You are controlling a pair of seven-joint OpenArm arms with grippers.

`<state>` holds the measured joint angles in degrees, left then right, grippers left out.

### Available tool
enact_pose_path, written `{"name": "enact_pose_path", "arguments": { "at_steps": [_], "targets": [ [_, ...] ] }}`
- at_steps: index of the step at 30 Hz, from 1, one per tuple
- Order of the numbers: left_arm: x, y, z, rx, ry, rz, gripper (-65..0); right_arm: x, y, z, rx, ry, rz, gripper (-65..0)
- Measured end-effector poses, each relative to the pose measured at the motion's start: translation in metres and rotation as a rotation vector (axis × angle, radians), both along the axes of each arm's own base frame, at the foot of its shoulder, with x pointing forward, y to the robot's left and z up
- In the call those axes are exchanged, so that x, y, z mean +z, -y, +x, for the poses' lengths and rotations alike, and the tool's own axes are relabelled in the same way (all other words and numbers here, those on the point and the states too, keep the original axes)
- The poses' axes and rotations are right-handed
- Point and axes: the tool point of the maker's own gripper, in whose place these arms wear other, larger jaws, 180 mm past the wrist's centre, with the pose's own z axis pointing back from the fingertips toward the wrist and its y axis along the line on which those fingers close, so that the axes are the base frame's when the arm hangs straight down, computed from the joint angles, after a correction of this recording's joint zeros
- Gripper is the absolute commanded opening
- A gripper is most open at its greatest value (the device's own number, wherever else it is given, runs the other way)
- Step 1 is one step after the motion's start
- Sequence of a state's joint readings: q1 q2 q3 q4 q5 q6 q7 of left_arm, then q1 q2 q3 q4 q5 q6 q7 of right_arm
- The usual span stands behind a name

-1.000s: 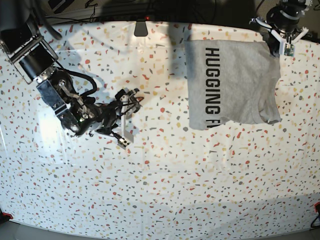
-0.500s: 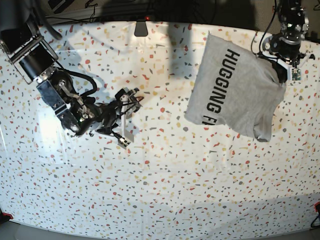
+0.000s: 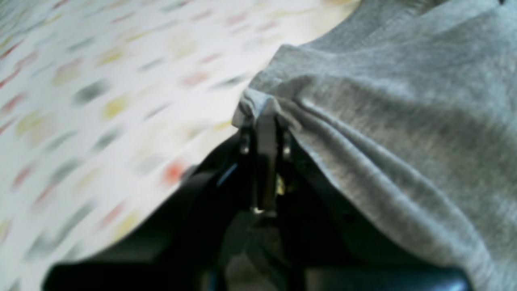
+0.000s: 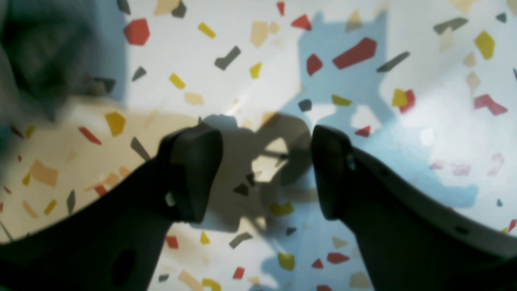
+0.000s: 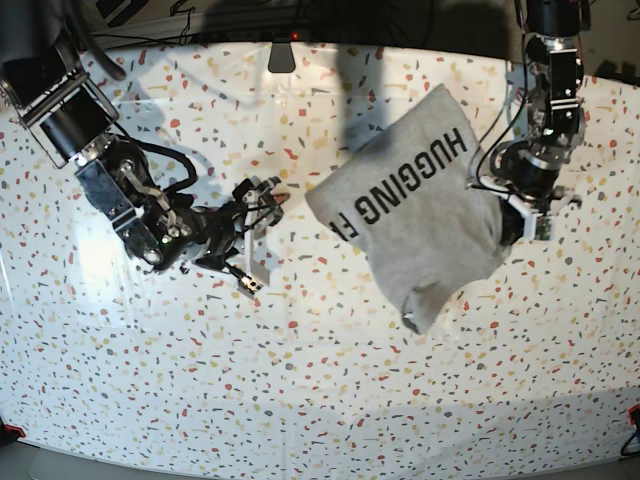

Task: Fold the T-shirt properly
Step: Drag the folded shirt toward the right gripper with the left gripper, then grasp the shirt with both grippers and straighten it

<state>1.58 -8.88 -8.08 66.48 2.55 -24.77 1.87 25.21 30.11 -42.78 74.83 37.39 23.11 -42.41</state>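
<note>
The heather-grey T-shirt (image 5: 415, 215) with black block lettering lies mostly on the table's right middle, its gripped edge raised a little. My left gripper (image 5: 522, 222) is shut on a bunched edge of the T-shirt; in the left wrist view the fabric (image 3: 387, 105) is pinched at the closed gripper (image 3: 264, 117). My right gripper (image 5: 258, 232) is open and empty, low over the table left of the T-shirt. In the right wrist view its two dark fingers (image 4: 194, 169) stand apart around bare tabletop, with the gripper (image 4: 266, 169) holding nothing.
The terrazzo-speckled white table (image 5: 330, 380) fills the view. A small dark mount (image 5: 282, 57) sits at the far edge. The right arm's black links (image 5: 110, 190) lie across the left side.
My left gripper has swung forward and toward the table's middle, dragging the T-shirt off the far right corner and rotating it. The right arm has not moved.
</note>
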Motion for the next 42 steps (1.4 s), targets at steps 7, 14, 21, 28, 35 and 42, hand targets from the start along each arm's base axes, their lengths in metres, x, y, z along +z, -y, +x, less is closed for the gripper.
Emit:
{"name": "enact_pose_path", "arguments": {
  "at_steps": [7, 14, 21, 28, 35, 42],
  "targets": [
    [0.006, 0.022, 0.024, -0.096, -0.047, 0.031, -65.0, 0.000, 0.000, 0.000, -0.002, -0.001, -0.001, -26.0],
    [0.015, -0.020, 0.033, -0.051, -0.086, 0.037, -44.1, 0.000, -0.001, 0.000, -0.001, -0.002, 0.001, -26.0],
    [0.023, -0.053, 0.029, 0.029, -0.140, -0.093, -34.1, 0.000, -0.010, -0.001, 0.007, -0.005, 0.014, -26.0],
    [0.031, -0.100, 0.019, 0.089, -0.217, -0.122, -34.1, 0.002, -0.015, 0.000, 0.008, 0.005, 0.030, -26.0],
    [0.020, -0.068, -0.019, 0.019, -0.317, -0.353, -49.8, 0.004, -0.049, -0.004, 0.038, -0.004, 0.083, -49.0],
    [0.003, -0.025, -0.066, -0.027, -0.395, -0.559, -62.5, 0.000, -0.086, -0.017, 0.092, -0.039, 0.073, -65.0]
  ]
}}
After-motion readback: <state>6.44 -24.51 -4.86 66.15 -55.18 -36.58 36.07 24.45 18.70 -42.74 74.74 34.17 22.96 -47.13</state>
